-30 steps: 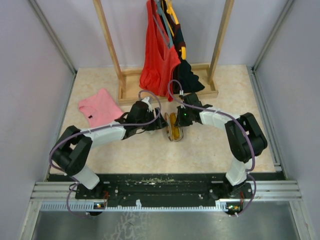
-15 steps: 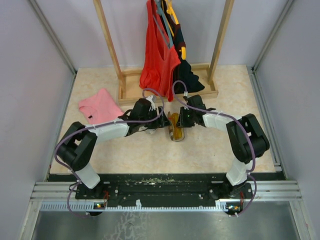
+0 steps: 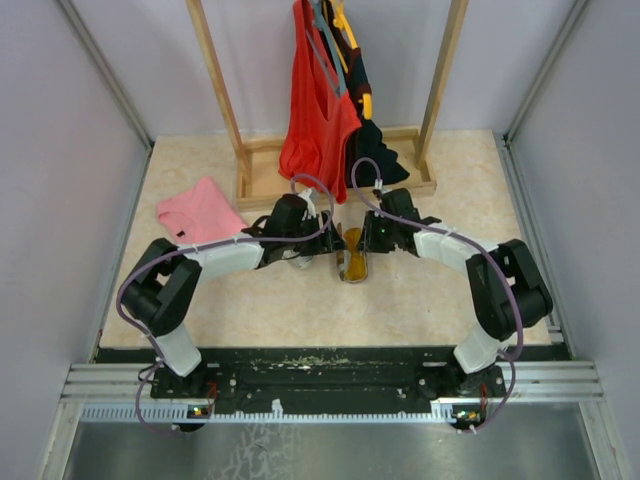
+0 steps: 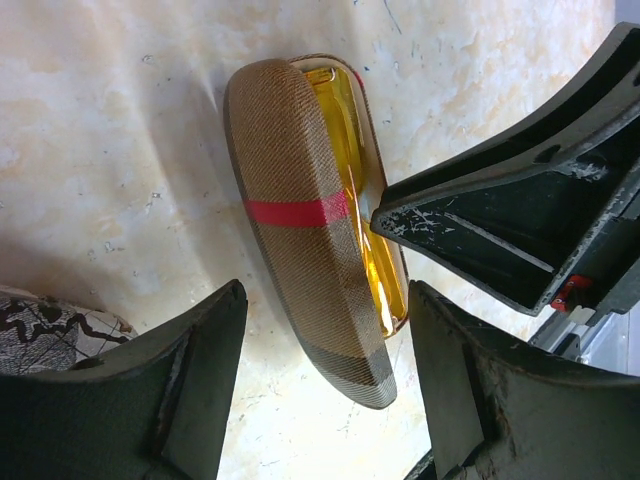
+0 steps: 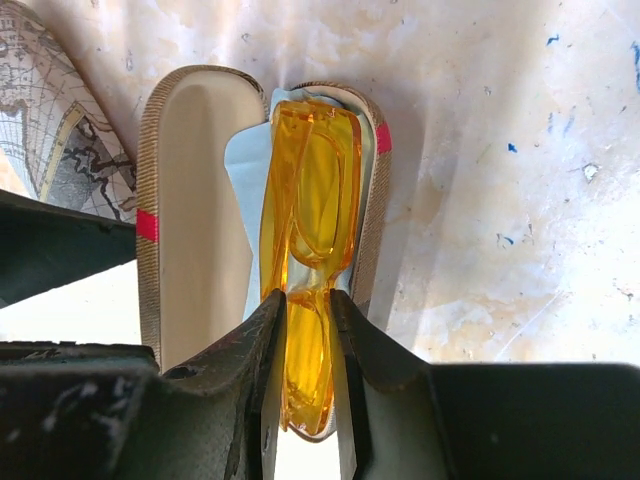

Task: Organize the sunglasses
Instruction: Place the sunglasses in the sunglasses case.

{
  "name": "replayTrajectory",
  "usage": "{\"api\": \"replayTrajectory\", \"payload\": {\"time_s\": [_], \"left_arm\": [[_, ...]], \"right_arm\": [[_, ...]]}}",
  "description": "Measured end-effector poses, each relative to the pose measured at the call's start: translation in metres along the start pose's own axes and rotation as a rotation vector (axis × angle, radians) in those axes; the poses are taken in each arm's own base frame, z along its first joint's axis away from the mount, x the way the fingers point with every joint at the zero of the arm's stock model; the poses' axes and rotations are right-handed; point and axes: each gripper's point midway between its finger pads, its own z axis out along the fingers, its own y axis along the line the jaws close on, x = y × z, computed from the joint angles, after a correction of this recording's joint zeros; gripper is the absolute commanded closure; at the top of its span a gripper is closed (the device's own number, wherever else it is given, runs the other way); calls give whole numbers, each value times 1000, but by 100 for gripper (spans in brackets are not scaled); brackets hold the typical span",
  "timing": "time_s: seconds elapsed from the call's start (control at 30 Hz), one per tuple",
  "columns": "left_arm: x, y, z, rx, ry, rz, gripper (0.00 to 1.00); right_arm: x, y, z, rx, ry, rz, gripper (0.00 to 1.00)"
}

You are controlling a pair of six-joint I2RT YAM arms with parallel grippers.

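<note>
While our right gripper (image 5: 307, 320) straddles the sunglasses (image 5: 310, 190), folded in the open case (image 5: 190, 200) with their long axis running straight ahead from its fingertips, we cannot tell whether its jaws pinch or merely flank them. Our left gripper (image 4: 325, 300) gapes wide around the case's lid, apart from it.

Sunglasses (image 5: 308, 190) of see-through amber-orange, folded flat. Lying flat, lengthwise, in 1 half of an open brown case (image 5: 190, 220), over a pale blue cloth (image 5: 243, 170). Frame hard to tell from lenses, possibly the same orange.
</note>
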Motion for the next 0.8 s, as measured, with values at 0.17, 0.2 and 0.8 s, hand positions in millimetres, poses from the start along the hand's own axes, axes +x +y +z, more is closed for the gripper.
{"api": "replayTrajectory", "payload": {"time_s": [0.17,0.2,0.8], "left_arm": [[0,-3,0,6,2,3,29],[1,-3,0,6,2,3,29],[5,-7,5,10,17,10,29]], "right_arm": [[-5,-1,-7,8,-18,-10,75],[-5,-1,-8,10,-19,-11,75],[-1,-19,-13,77,-20,-32,75]]}}
